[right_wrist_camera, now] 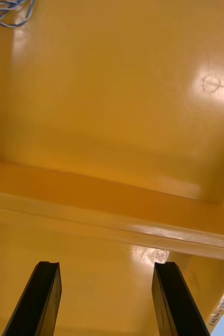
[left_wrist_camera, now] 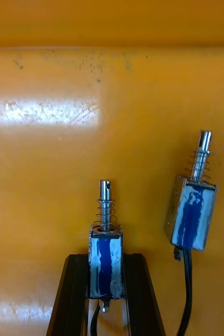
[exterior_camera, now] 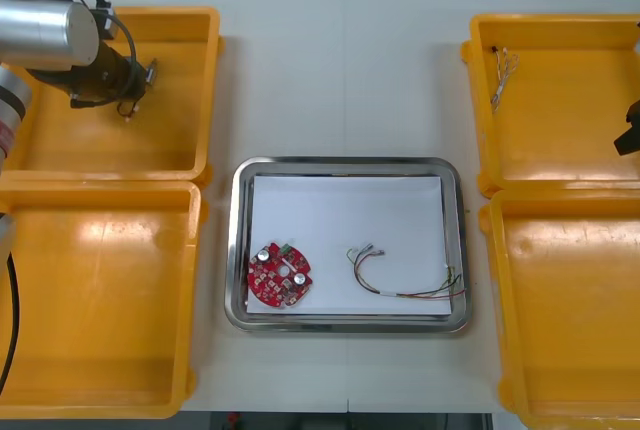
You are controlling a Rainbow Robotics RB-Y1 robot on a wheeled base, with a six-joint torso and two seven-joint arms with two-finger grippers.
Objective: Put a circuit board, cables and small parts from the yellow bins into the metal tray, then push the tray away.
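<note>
Well, from where I stand the job is at the small-parts stage. The left arm [exterior_camera: 60, 40] reaches down into the far left yellow bin [exterior_camera: 205, 90], and the left jaws have closed on a small metal part [left_wrist_camera: 105, 262], a little block streaked with blue, with a sprung pin standing out of its far end and a dark lead trailing back between the jaws. A second small metal part [left_wrist_camera: 191, 215] of the same kind lies loose on the bin floor just beside the held one, not touching it. In the middle of the worktop [exterior_camera: 340, 70] sits the metal tray [exterior_camera: 240, 250], white inside, and it already carries a round red circuit board [exterior_camera: 280, 276] near its front left corner and a red and yellow cable [exterior_camera: 400, 294] to the right of the board. Over on the other side the right jaws stand wide apart with nothing between them, above the ridge where the two right bins meet; a twisted blue and white cable [exterior_camera: 503, 70] lies in the far right bin [exterior_camera: 480, 100], well apart from them. As I read it, the next move is for the left arm to lift the part clear of the bin wall without dragging its neighbour by the lead, carry it across, and set it on bare white tray floor. Pushing the tray away looks a good way off.
</note>
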